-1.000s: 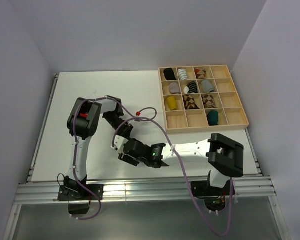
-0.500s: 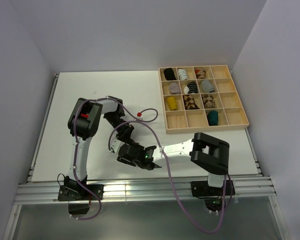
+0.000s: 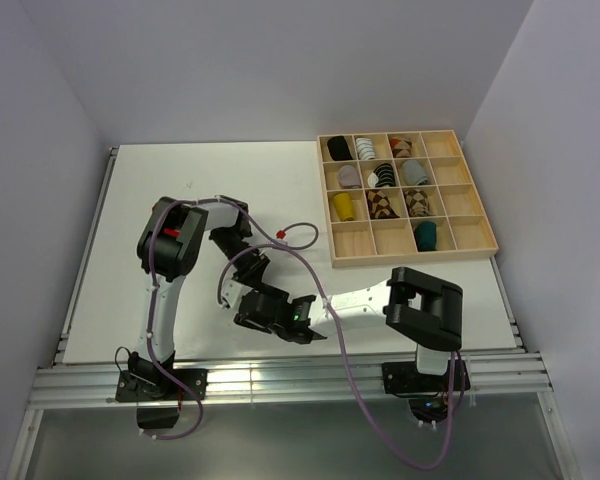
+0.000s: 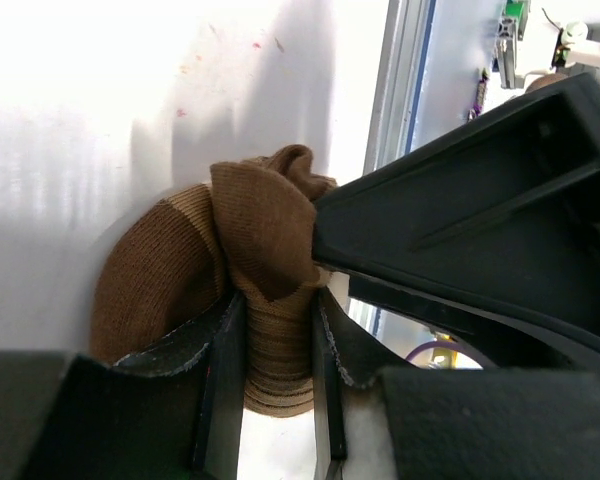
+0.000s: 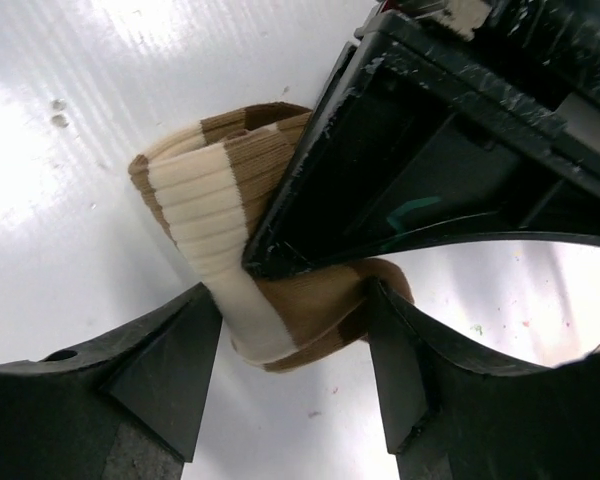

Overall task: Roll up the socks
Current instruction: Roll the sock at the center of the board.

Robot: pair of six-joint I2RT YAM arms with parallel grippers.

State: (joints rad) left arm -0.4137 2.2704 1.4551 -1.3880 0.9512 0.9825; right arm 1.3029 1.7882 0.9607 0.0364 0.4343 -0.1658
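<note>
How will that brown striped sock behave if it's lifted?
Probably floppy: the brown-and-cream sock bunches and folds where the left gripper pinches it. Likely light and not slippery, being ribbed knit. Its loose roll may unfurl once released.

The left hand (image 3: 239, 289) and right hand (image 3: 250, 311) meet over the table (image 3: 180, 180), apart from the wooden tray (image 3: 480, 246)

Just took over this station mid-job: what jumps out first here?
Both grippers crowd one brown-and-cream striped sock near the table's front centre: the left gripper pinches its bunched fabric, the right gripper straddles it, jaws open. At far right, a wooden tray holds rolled sock bundles.
</note>
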